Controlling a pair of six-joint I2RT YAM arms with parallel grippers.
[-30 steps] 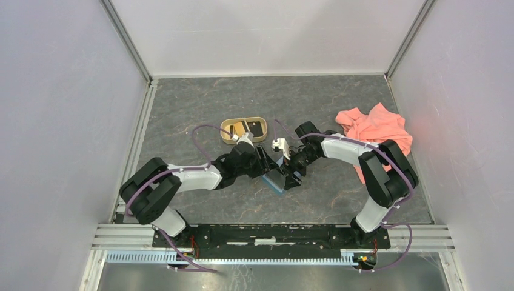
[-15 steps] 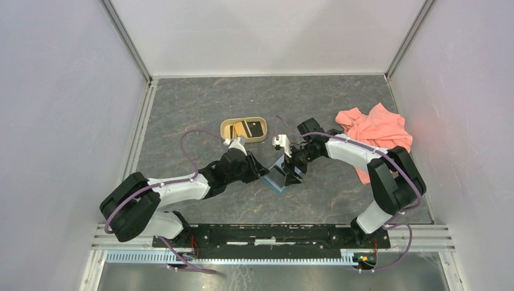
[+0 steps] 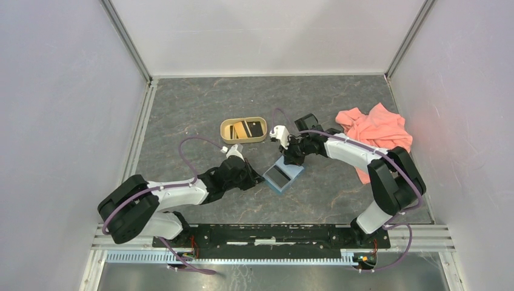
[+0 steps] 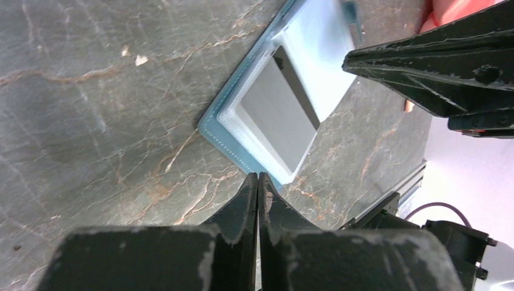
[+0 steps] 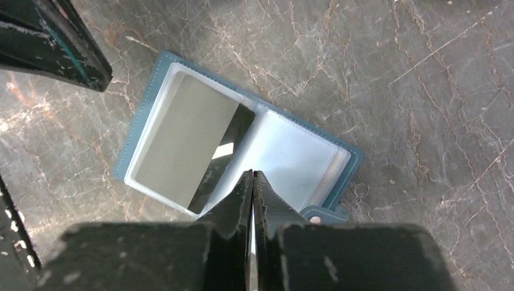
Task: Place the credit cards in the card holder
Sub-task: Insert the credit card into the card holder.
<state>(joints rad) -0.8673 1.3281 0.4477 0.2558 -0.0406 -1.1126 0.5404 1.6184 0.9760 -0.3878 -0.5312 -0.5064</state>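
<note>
You have no words, numbers, logos or signs to read. The credit card [image 5: 182,148] in the card holder [image 5: 291,151], just ahead of the jaws of the right gripper [image 5: 253,176], shows a grey face with a black stripe.

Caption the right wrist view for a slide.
Shut right hand above the open wallet, a card in one half.

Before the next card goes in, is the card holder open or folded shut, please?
Open: the card holder lies spread flat, both pale inner pockets showing, a card on one.
</note>
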